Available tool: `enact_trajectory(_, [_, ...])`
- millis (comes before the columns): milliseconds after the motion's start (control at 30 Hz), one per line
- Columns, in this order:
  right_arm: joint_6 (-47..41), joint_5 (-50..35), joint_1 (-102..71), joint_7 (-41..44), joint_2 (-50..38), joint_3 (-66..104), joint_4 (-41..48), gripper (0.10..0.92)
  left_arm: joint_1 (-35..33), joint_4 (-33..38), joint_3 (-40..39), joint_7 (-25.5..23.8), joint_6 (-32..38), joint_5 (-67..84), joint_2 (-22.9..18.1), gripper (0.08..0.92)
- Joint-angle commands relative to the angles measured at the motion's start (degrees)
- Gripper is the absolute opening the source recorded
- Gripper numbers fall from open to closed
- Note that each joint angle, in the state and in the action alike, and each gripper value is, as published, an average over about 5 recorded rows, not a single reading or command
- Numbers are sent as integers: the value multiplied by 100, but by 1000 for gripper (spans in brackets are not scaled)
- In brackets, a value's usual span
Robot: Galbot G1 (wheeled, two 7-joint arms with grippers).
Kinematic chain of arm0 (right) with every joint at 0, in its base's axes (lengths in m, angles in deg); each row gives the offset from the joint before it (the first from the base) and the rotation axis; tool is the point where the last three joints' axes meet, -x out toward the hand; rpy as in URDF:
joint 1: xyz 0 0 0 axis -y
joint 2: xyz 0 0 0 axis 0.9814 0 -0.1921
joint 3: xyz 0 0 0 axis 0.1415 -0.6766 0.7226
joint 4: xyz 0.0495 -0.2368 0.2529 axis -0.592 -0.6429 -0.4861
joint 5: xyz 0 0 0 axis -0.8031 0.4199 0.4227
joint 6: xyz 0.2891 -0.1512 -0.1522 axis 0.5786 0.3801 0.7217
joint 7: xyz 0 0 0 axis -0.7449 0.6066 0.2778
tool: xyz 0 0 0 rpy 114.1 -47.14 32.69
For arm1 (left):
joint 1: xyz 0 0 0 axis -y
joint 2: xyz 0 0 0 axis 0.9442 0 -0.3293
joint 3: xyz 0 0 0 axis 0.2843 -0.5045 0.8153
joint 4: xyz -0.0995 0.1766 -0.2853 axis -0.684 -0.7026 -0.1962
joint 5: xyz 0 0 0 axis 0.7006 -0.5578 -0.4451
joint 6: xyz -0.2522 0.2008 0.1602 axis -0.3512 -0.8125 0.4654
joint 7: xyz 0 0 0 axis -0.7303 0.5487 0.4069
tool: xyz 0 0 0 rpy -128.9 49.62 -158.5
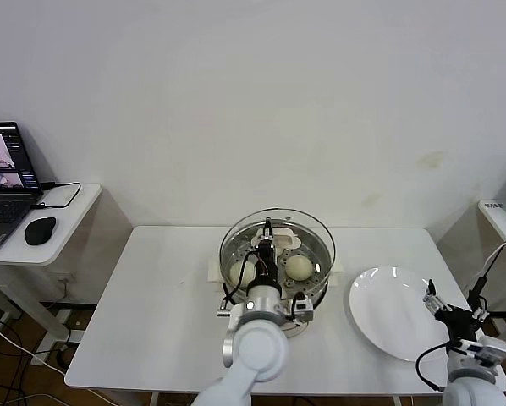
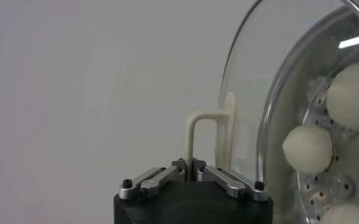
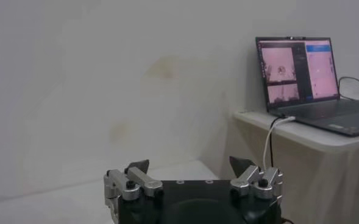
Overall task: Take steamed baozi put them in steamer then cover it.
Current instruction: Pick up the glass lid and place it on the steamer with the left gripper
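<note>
The steamer [image 1: 321,283] stands at the table's middle with creamy-white baozi [image 1: 299,267] on its perforated tray. The clear glass cover [image 1: 314,230] lies over the steamer; I cannot tell whether it rests on the rim. My left gripper [image 1: 268,243] is shut on the cover's cream handle [image 1: 287,242]. In the left wrist view the gripper [image 2: 189,165] pinches the handle [image 2: 206,122], with the cover [image 2: 252,85] and baozi [image 2: 308,149] behind it. My right gripper [image 1: 450,311] is open and empty at the table's right edge; it also shows in the right wrist view [image 3: 190,165].
An empty white plate [image 1: 397,315] lies right of the steamer, close to the right gripper. A side table at the left holds a laptop [image 1: 3,182] and a mouse [image 1: 40,230]. A second laptop [image 3: 301,73] stands on a stand at the right.
</note>
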Motion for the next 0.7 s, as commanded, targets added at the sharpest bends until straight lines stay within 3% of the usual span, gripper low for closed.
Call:
enact_trajectory(33, [1, 21, 15, 5, 12, -5, 26, 823, 22, -339, -141, -45, -9, -285, -146, 136])
enact_trajectory(700, [33, 45, 12, 18, 29, -8, 50, 823, 77, -666, -25, 16, -5, -346, -146, 136])
